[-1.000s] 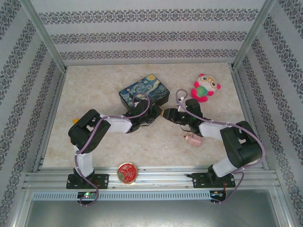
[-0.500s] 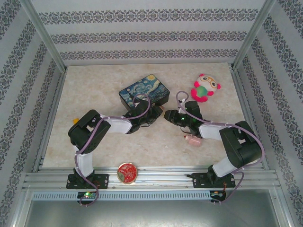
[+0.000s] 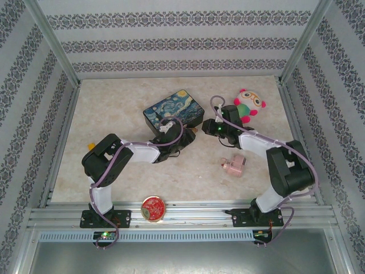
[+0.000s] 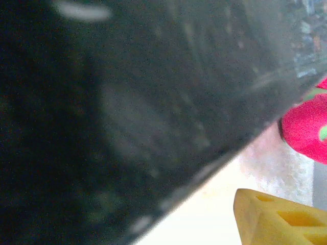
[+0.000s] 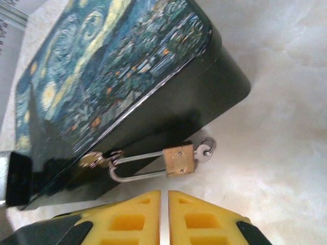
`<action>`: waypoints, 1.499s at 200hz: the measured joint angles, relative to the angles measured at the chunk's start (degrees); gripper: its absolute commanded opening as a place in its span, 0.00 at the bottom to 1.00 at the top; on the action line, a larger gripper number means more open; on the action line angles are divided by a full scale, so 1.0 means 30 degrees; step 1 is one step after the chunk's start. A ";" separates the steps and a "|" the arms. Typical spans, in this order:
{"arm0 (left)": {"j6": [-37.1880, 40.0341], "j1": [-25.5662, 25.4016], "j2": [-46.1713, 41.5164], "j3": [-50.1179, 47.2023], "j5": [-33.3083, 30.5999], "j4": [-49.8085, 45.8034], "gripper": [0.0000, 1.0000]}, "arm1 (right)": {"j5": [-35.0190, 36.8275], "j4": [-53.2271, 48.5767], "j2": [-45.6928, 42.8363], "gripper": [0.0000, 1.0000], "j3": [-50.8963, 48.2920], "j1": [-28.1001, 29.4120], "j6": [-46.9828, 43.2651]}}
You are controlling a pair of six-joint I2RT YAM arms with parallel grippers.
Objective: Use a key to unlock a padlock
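While the small brass-coloured padlock (image 5: 179,161) hangs by its thin silvery shackle from the hasp on the dark side of the Starry Night tin box (image 5: 112,66), its body rests close to the pale marbled tabletop (image 5: 276,102), with the tiny silvery metal key (image 5: 205,148) seated in its end. The right fingers (image 5: 127,219) are pressed together, empty, just short of the lock. Of the left fingers (image 4: 276,219) one yellow tip shows beside the box wall, but they are spread wide. Both shackle legs seem seated, so the turn looks undone. To do it well, part the right fingers, pinch the key's ring flat, and twist about the key's own line while the left steadies the body, lest the lock swing
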 measured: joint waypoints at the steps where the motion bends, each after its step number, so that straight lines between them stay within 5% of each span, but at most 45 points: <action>1: 0.0036 0.0000 0.0000 0.0029 -0.0007 -0.0022 0.86 | 0.0007 -0.0015 0.0051 0.13 0.0036 0.0007 -0.0015; 22: 0.0736 0.0007 0.0029 0.0459 -0.0510 -0.0415 1.00 | 0.0073 -0.0452 0.1603 0.13 0.1005 0.0000 -0.0328; 165: 0.3526 0.0262 -0.0117 0.0940 -0.2186 -0.2739 1.00 | -0.0357 -0.0539 0.7053 0.11 0.5064 -0.0066 0.0146; 217: 0.2871 0.0393 -0.0954 -0.2113 -0.1741 0.2091 0.88 | -0.1005 0.0947 0.7570 0.11 0.4466 0.0750 0.1268; 300: 0.2958 0.0510 -0.1078 -0.2157 -0.1880 0.2113 0.82 | -0.2404 0.3840 0.6601 0.11 0.1763 0.1515 0.3220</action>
